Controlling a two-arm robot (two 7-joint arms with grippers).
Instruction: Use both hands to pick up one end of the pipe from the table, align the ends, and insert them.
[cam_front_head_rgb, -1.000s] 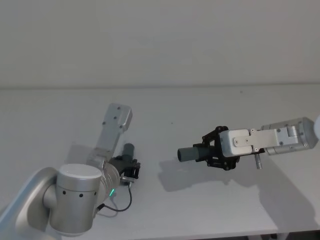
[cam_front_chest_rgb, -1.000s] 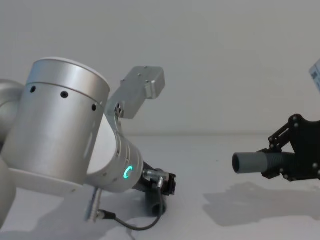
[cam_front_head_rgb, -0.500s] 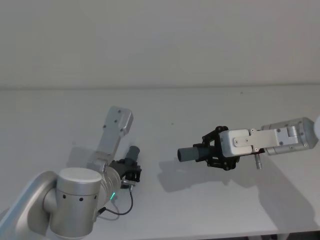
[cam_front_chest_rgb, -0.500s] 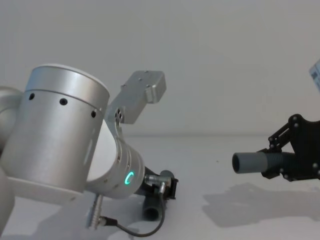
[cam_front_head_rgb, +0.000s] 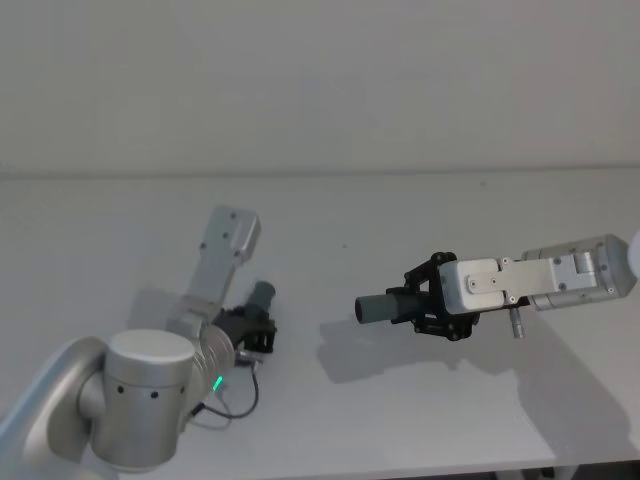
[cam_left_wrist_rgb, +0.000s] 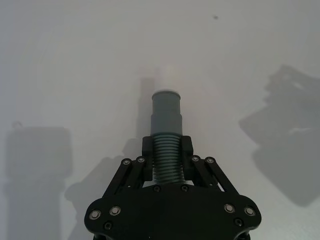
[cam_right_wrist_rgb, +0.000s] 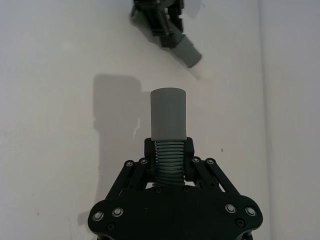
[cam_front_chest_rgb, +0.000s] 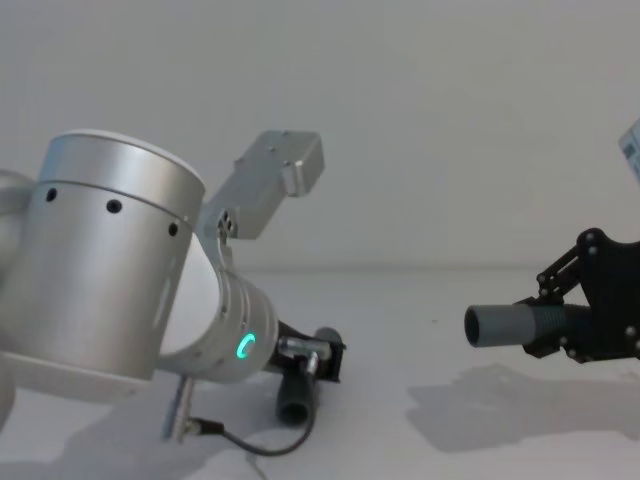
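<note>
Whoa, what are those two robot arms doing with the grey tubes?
Each arm is holding one piece. The right gripper has its jaws shut on the open-mouthed piece, raised above the table and pointing toward the other arm. The left gripper grips the white-tipped piece low near the table. The pieces are apart and not lined up yet.

Left gripper (cam_front_head_rgb: 256, 322) drawn slightly leftward, pipe piece (cam_front_head_rgb: 263, 296) held in it carried along and re-angled, seen a little higher from the chest, silver elbow joint (cam_front_chest_rgb: 105, 265) swung leftward.
</note>
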